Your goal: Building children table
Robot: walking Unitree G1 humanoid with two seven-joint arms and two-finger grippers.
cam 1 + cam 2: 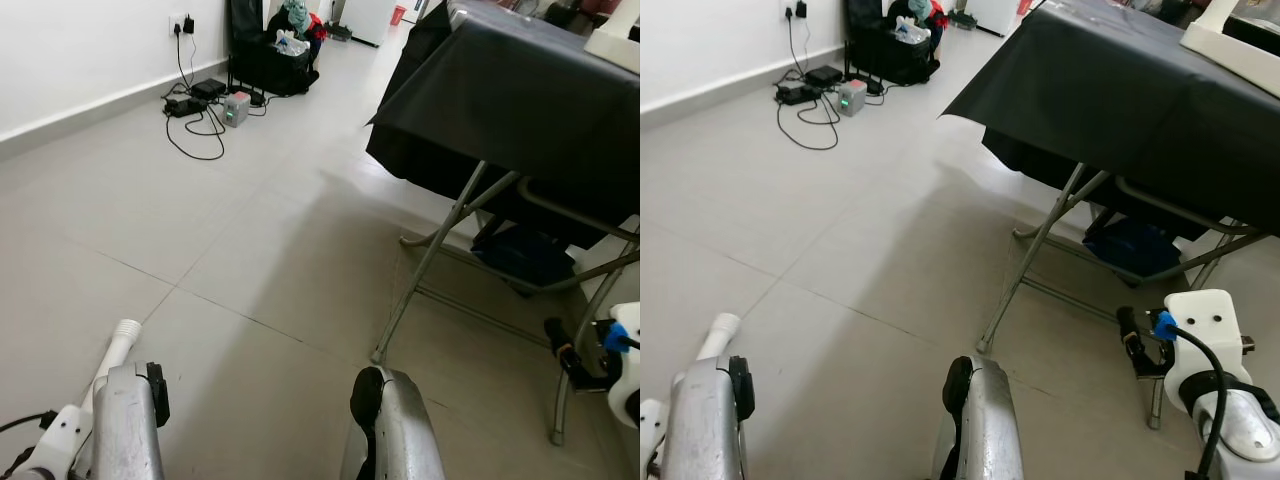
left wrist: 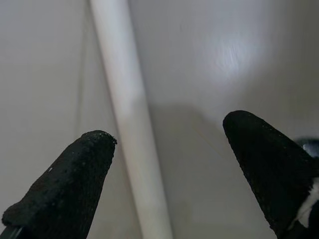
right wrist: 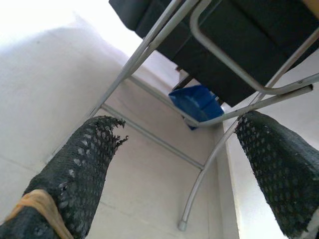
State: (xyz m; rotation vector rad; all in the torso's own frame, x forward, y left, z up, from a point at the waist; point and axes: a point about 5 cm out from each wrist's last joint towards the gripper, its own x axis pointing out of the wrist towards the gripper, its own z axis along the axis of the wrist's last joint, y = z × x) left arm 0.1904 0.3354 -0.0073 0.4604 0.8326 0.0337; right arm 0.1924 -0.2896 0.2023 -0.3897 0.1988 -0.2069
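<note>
While hanging low over the floor (image 1: 250, 260), spreading left gripper (image 2: 169, 144) fingers beside a white leg (image 2: 130, 124). Spreading right gripper (image 3: 177, 134) fingers, facing the table (image 1: 1120, 100) frame (image 3: 149, 47).

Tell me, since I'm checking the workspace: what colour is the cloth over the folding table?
Black; the cloth shows best in the right eye view.

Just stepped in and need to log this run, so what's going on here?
The robot stands on the tiled floor beside a folding table draped in black cloth. Its left gripper hangs low with fingers apart, a white tube running between them without being clamped. The right gripper is open and holds nothing, pointing toward the table's metal legs and a blue bag underneath. No assembly is under way yet.
</note>
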